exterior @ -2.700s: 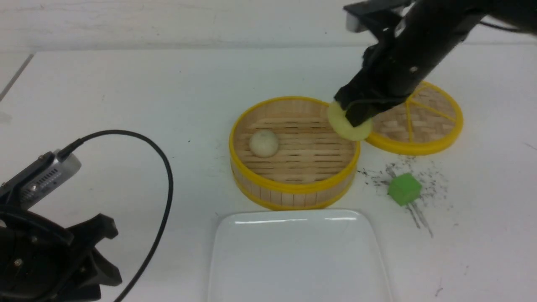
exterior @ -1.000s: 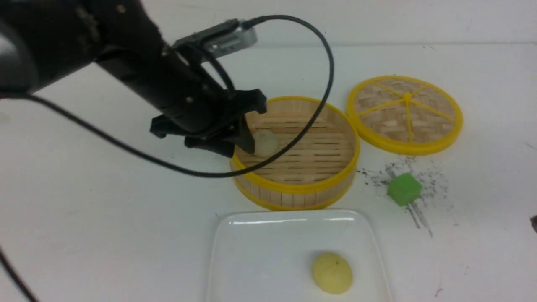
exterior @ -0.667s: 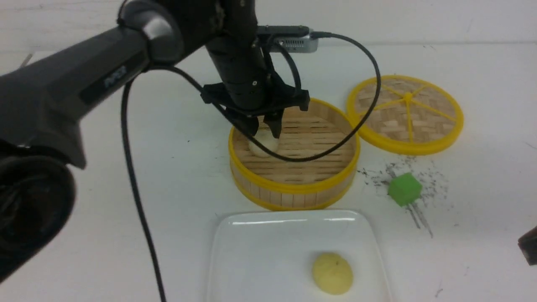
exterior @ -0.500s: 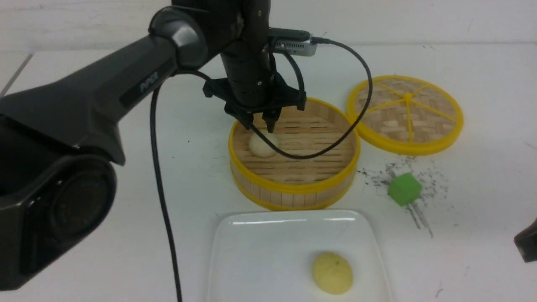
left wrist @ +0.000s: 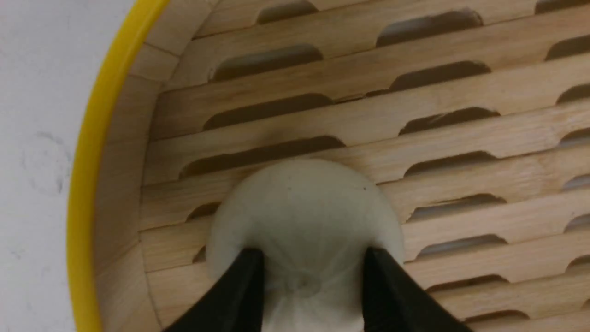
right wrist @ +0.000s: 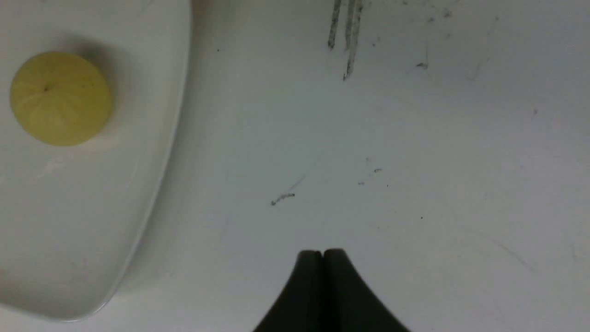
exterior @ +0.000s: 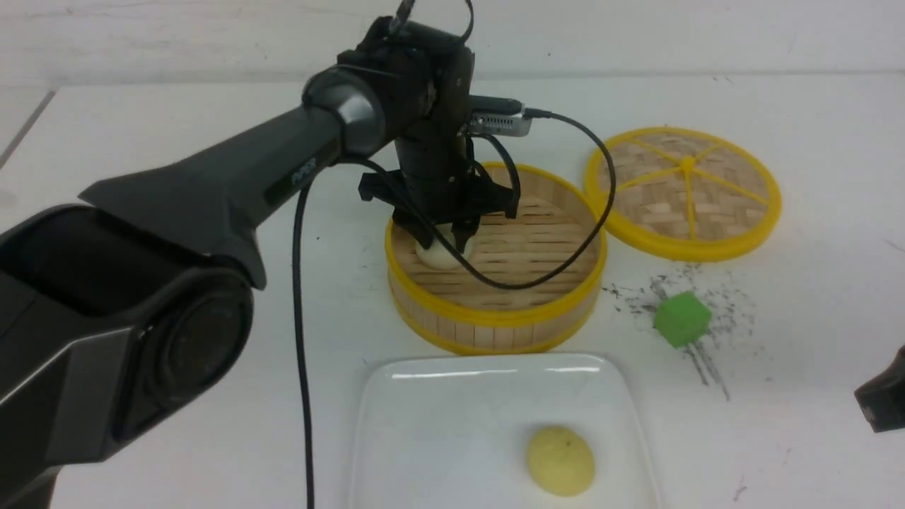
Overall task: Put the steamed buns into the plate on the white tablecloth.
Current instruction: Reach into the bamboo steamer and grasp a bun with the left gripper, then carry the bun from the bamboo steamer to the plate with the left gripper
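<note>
The left arm [exterior: 247, 177] reaches across the white tablecloth [exterior: 813, 297] into the round, yellow-rimmed bamboo steamer [exterior: 495, 318]. The left jaws stand on either side of the cream bun [exterior: 435, 256] and pinch it. In the left wrist view both black fingertips [left wrist: 249, 276] press into the cream bun [left wrist: 304, 207], whose skin puckers between them. The bun sits on the slatted wooden floor at the left of the steamer [left wrist: 87, 184], close to the wall. A black cable [exterior: 300, 318] loops from the wrist camera across the steamer's open top and hangs down at the left of the plate.

The pale yellow bun [exterior: 560, 459] lies dome-up in the glossy white plate [exterior: 438, 424], in its near right part. The plate sits on the surface just in front of the steamer.

The right wrist view shows the right jaws pressed together with nothing between them. They hang over bare tablecloth to the right of the plate [right wrist: 92, 230] and apart from the yellow bun [right wrist: 60, 97]. Only a dark corner of the right arm [exterior: 884, 403] shows at the front view's right edge.

The woven lid [exterior: 682, 192] lies flat at the far right of the steamer. A green cube [exterior: 681, 318] rests among dark scribble marks [exterior: 700, 360] nearer the camera.
</note>
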You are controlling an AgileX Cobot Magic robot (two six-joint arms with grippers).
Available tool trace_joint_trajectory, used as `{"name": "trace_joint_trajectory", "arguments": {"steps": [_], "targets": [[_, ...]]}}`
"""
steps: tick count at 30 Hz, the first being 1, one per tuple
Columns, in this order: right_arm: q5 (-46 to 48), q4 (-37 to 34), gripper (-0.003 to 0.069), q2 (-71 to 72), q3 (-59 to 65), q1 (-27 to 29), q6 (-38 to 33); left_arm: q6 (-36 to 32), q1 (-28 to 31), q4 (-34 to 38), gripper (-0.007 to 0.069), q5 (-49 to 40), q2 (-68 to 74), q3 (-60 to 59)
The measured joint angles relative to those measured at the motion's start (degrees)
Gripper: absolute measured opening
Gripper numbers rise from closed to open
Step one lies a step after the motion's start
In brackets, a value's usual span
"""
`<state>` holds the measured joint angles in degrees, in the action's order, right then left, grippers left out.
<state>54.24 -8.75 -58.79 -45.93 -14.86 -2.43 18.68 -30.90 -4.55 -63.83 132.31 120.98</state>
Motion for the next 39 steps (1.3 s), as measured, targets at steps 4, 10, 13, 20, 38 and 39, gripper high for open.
{"name": "trace_joint_trajectory", "arguments": {"steps": [4,10,13,20,38,39], "targets": [[-0.2,-0.1,0.0,0.0,0.0,0.0,0.0,0.3,0.0,0.0,0.0152,-0.2,0.0,0.3],[-1.7,-0.2,0.0001,0.0,0.0,0.0,0.0,0.3,0.0,1.2,0.0025,-3.3,-1.9,0.3],[-1.8,-0.2,0.0001,0.0,0.0,0.0,0.0,0.3,0.0,2.1,0.0025,-4.6,-4.5,0.2],[-2.3,-0.4,0.0008,0.0,0.0,0.0,0.0,-3.5,-0.1,5.9,0.0025,-7.0,-22.5,-1.0],[-2.3,-1.0,0.0025,-0.2,0.0,0.0,0.0,-2.5,-11.8,11.8,0.0048,4.6,-34.9,-48.5],[-2.3,-1.0,0.0025,-0.2,0.0,0.0,0.0,-2.5,-11.8,11.7,0.0048,4.9,-34.9,-48.7]]}}
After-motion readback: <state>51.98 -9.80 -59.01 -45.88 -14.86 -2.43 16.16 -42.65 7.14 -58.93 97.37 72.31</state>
